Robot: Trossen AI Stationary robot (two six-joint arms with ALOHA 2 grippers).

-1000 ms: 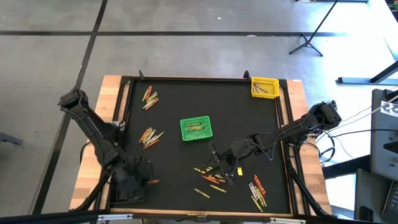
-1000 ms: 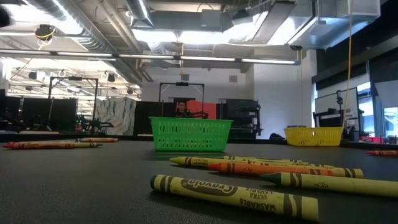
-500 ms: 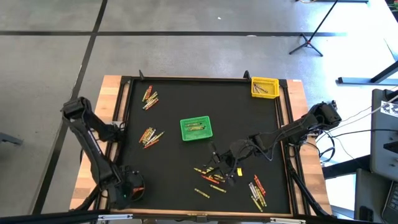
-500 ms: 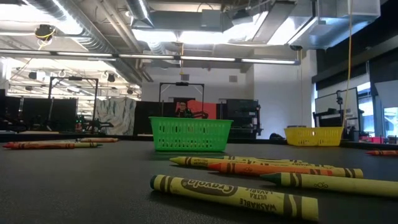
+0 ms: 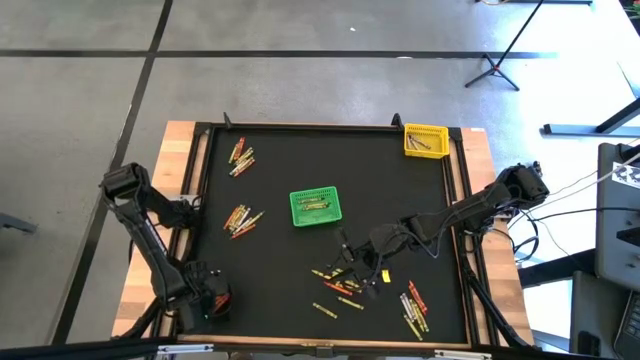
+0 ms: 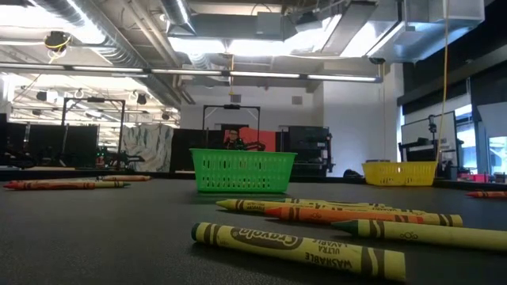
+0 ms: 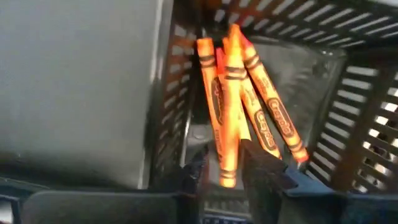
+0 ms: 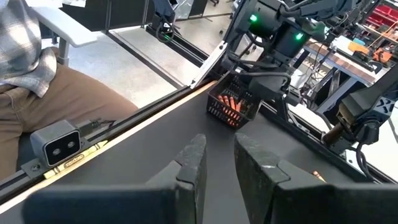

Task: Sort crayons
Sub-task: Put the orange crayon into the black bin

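The left wrist view looks inside the black mesh basket (image 7: pixel 348 124) at the tabletop's (image 5: pixel 380 190) near left corner: several orange and red crayons (image 7: pixel 239 106) lie there in a bunch, long axes roughly parallel, running from the gripper toward the basket's far wall. The left gripper (image 7: pixel 222 171) hangs just above them, fingers slightly apart, one orange crayon's end showing in the gap; whether they pinch it, I cannot tell. From above, this basket is hidden under the left gripper (image 5: pixel 205 303). The right wrist view sees the same basket (image 8: pixel 233 106) from across the tabletop, orange sticks inside, and a seated person's leg (image 8: pixel 56 93) beyond the edge.

The right gripper (image 5: pixel 350 262) hangs well above loose crayons (image 5: pixel 340 285) in the near middle, which point many ways; its fingers (image 8: pixel 193 162) stand a little apart with nothing between. The low view shows yellow, orange and green crayons (image 6: pixel 317 229) lying flat, mostly crosswise, before the green basket (image 6: pixel 242 171) and yellow basket (image 6: pixel 400 172).
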